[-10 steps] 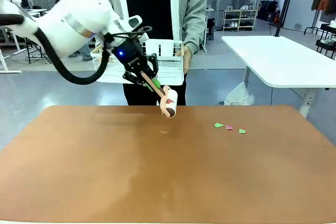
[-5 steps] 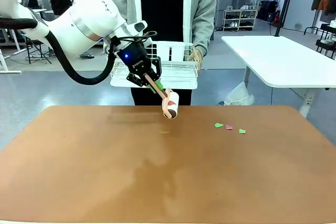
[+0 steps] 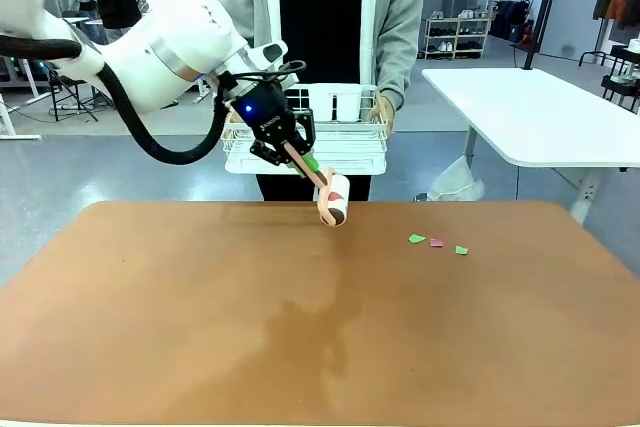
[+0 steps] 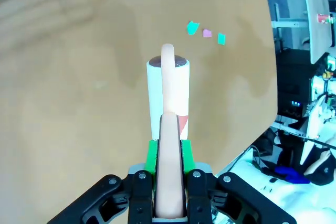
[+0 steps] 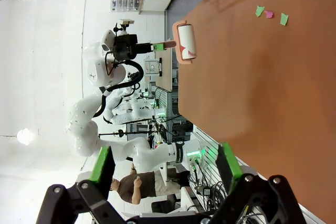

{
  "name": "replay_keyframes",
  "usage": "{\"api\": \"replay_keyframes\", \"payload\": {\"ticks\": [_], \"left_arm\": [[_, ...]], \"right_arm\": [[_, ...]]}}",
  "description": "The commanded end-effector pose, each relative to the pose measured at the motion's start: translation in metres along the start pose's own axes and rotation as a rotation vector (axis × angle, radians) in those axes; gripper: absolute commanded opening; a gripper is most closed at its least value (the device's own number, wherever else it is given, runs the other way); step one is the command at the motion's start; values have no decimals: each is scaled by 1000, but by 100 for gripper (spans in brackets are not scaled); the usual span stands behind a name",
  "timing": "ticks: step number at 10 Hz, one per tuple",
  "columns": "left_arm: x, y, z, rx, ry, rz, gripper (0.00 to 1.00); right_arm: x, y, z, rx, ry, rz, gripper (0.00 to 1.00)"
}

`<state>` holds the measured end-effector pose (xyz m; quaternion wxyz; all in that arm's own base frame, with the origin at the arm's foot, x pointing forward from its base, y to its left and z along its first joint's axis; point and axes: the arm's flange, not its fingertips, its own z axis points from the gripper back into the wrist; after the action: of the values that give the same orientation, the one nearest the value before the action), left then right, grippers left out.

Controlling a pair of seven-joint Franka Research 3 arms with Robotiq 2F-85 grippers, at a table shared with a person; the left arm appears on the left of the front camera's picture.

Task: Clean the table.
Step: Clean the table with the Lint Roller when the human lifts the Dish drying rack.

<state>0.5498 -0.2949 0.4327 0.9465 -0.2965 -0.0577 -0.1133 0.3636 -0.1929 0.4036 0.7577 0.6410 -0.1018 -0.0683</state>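
The reddish-brown table [image 3: 300,327] carries three small paper scraps, two green and one pink [image 3: 437,243], at its far right. My left gripper [image 3: 298,158] is shut on the pale pink handle of a lint roller [image 3: 333,201], whose white roll hangs just above the table's far edge. In the left wrist view the left gripper [image 4: 169,157] clamps the handle between green pads, with the lint roller [image 4: 168,90] pointing toward the scraps [image 4: 206,33]. My right gripper [image 5: 165,166] stands open above the table [image 5: 262,103], with nothing between its fingers, far from the scraps [image 5: 269,14].
A person at the far side holds a white wire basket [image 3: 345,137] with both hands, just behind the left gripper. A white-topped table [image 3: 540,112] stands at the back right. The near and middle parts of the brown top are bare.
My left arm has carried the lint roller a little to the right along the far edge. The person has stepped right with the basket.
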Motion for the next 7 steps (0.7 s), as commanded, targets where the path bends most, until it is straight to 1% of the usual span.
{"api": "replay_keyframes", "payload": {"ticks": [1, 2, 4, 5, 6, 7], "left_arm": [[34, -8, -31, -44, 6, -67, 21], [49, -11, -45, -31, -4, -18, 21], [80, -15, -68, -41, 26, 79, 21], [85, -17, -83, -46, 55, 148, 21], [83, -16, -98, -28, 71, 176, 21], [82, -13, -107, -46, 76, 223, 21]], "right_arm": [[-2, 3, 1, 5, 1, 9, 100], [-2, 3, 1, 5, 1, 9, 100], [-2, 3, 1, 5, 1, 9, 100], [-2, 3, 1, 5, 1, 9, 100], [-2, 3, 1, 5, 1, 9, 100], [-2, 3, 1, 5, 1, 9, 100]]}}
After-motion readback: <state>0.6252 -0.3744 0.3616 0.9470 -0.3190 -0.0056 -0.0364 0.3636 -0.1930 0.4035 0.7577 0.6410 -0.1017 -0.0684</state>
